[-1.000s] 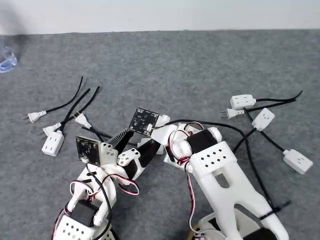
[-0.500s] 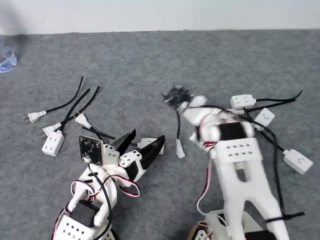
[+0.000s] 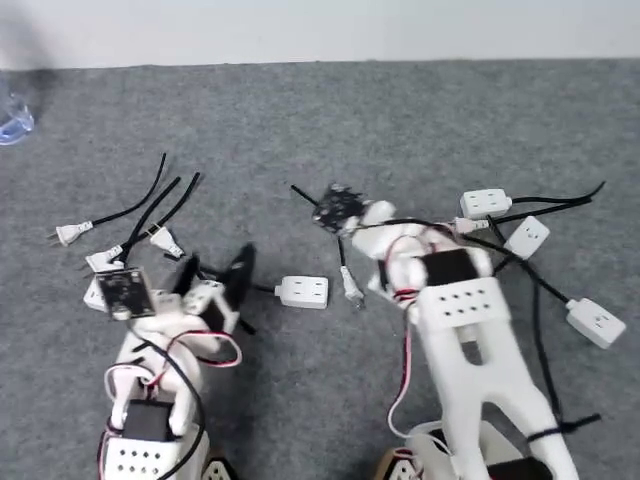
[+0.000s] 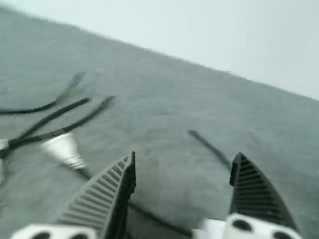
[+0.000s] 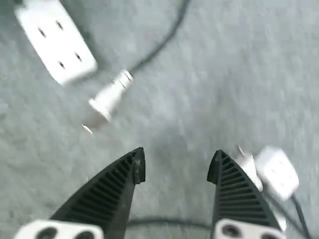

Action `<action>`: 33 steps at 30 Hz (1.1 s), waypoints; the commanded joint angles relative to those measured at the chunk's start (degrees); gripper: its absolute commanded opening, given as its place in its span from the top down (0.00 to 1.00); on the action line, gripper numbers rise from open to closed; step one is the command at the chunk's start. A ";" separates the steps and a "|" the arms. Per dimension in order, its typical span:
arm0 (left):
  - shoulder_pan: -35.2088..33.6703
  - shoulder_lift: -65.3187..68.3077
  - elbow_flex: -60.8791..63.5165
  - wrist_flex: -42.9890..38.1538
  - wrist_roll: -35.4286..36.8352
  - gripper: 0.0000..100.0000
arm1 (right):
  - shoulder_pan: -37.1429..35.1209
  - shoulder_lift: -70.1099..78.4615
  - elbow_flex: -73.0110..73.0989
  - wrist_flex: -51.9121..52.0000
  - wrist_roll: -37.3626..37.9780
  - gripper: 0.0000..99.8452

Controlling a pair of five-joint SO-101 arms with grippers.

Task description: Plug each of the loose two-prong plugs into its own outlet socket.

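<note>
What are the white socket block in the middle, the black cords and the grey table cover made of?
Socket block: seemingly hard moulded plastic, smooth white with crisp edges and slots.
Cords: probably rubber or vinyl sheathing, matt black, bending in loose curves.
Table cover: looks like felt or short-pile carpet, grey with a speckled, fuzzy texture.

Five sockets (image 3: 303, 291), five plugs (image 3: 65, 234), two arms (image 3: 462, 312).
</note>
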 commanded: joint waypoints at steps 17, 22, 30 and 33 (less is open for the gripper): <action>-8.09 -0.26 -0.66 3.34 0.26 0.71 | -10.33 27.65 -12.31 -3.56 -11.52 0.85; -7.91 -0.26 -0.66 3.34 0.18 0.71 | -9.27 32.57 -14.15 -3.65 -11.43 0.86; -7.82 -0.26 -0.66 3.34 0.18 0.71 | -1.36 35.74 -15.56 -7.60 -11.08 0.89; -7.74 -0.18 -0.66 3.34 0.18 0.71 | -0.31 35.38 -15.65 -7.96 -9.32 0.99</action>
